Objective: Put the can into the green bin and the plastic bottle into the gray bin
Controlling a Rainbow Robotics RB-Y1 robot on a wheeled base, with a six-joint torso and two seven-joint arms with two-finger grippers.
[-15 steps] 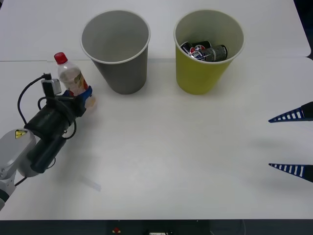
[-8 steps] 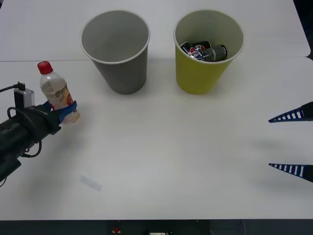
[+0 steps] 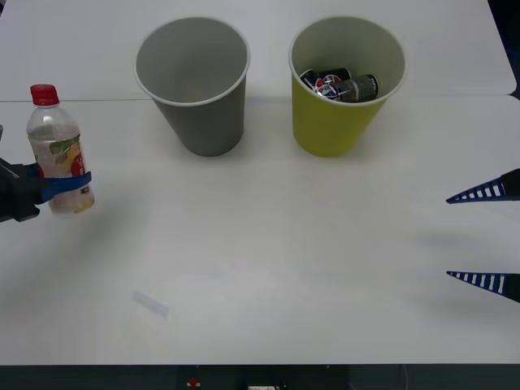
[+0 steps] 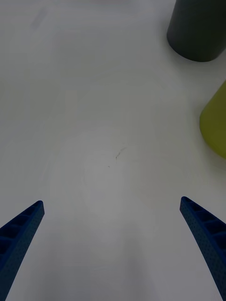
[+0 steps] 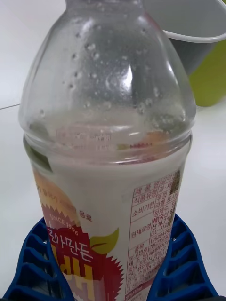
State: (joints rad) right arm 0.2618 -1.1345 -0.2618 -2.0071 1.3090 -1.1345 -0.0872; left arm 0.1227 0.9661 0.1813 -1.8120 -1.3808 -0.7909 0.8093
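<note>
Left hand (image 3: 69, 184) clamps the upright clear red-capped plastic bottle (image 3: 57, 152) at the counter's (image 3: 268, 244) far left, well left of the gray tapered bin (image 3: 195, 89). Right hand (image 3: 483, 237) hangs wide open, empty, at right.

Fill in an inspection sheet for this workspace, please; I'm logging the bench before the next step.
Surface: white table, faint scuff marks.
Job's things: plastic bottle upright in the left gripper; gray bin looks empty; green bin holds cans.
Clutter: nothing seen.
Grippers: left shut on the bottle at the table's left edge; right gripper open, waiting at the right edge.
Cables: nothing seen.
Surroundings: dark strip along the table's near edge.
</note>
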